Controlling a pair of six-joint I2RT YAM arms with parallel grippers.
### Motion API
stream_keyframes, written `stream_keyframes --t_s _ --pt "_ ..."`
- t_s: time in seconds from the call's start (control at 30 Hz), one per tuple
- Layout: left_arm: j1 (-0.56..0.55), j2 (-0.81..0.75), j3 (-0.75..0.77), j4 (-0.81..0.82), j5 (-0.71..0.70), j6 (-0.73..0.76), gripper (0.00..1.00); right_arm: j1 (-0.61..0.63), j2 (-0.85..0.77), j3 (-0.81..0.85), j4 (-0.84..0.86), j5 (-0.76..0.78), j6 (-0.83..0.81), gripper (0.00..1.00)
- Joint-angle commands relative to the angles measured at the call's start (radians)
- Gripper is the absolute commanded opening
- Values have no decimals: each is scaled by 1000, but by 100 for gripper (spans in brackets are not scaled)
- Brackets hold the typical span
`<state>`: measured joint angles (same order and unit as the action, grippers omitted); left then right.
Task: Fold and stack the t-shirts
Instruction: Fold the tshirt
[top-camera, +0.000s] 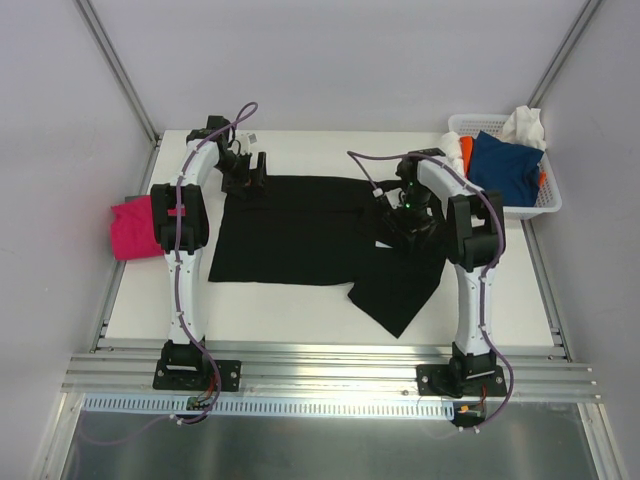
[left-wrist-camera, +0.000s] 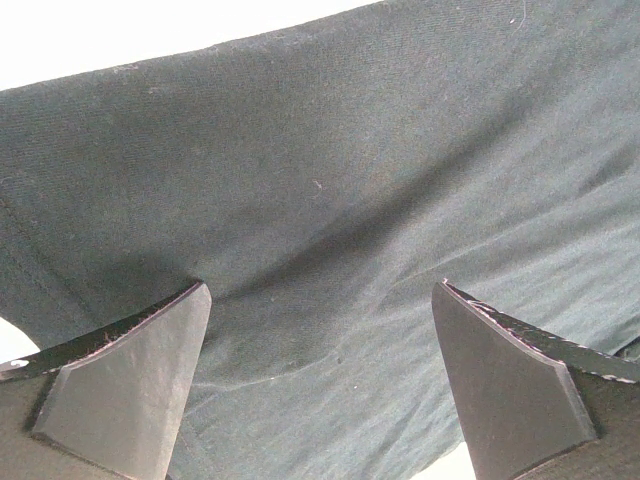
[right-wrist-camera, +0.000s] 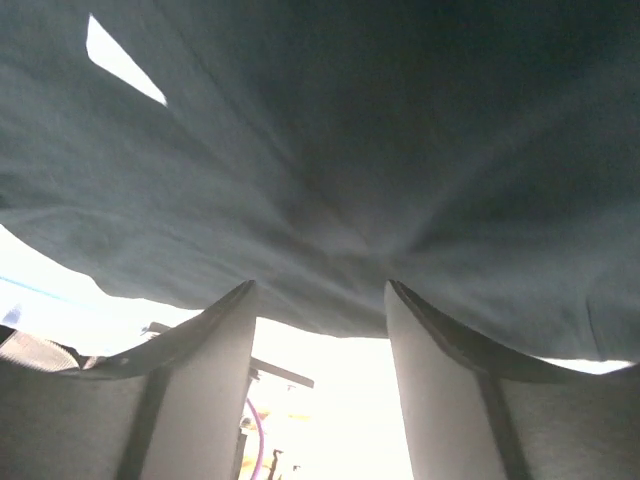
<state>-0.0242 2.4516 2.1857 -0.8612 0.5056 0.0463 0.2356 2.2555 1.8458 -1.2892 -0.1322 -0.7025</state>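
Note:
A large black t-shirt (top-camera: 295, 230) lies spread on the white table, with one part trailing toward the front right. My left gripper (top-camera: 245, 182) is at the shirt's far left corner. In the left wrist view it (left-wrist-camera: 320, 288) is open, its fingers wide apart just over the black cloth (left-wrist-camera: 350, 150). My right gripper (top-camera: 407, 225) is at the shirt's right side. In the right wrist view it (right-wrist-camera: 320, 285) is open, and the black cloth (right-wrist-camera: 350, 130) lies across its fingertips. A magenta-pink t-shirt (top-camera: 130, 228) lies at the table's left edge.
A white lattice basket (top-camera: 540, 205) stands at the far right corner and holds blue (top-camera: 505, 165), orange (top-camera: 466, 152) and white (top-camera: 525, 125) t-shirts. Grey walls close in the table on three sides. A metal rail runs along the near edge.

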Motion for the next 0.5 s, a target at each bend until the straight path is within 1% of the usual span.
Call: stream_keyframes --t_s 0.0,0.07,0.1,0.13,0.23,0.33,0.37,0.43,0.47 --pt "12 -43 14 -10 -26 0 95 16 48 53 -25 17 -5 56" --pt "10 -45 13 -12 -30 1 96 18 62 62 -27 16 -12 51" --pt "12 -46 13 -10 -32 1 95 19 70 67 -32 13 -11 45" --pt "12 -46 11 -12 -35 1 96 19 75 73 -33 11 -14 42" --pt "12 -46 9 -12 -33 3 96 19 75 66 -32 20 -17 38" --pt "10 -43 11 -9 -33 1 96 21 59 44 -22 32 -17 30" --pt "10 -43 13 -10 -30 1 96 21 55 41 -16 40 -20 21" --pt "12 -40 13 -10 -29 0 96 19 44 32 -12 52 -20 11" --pt "12 -40 11 -10 -29 0 96 19 32 23 -9 65 -22 1"
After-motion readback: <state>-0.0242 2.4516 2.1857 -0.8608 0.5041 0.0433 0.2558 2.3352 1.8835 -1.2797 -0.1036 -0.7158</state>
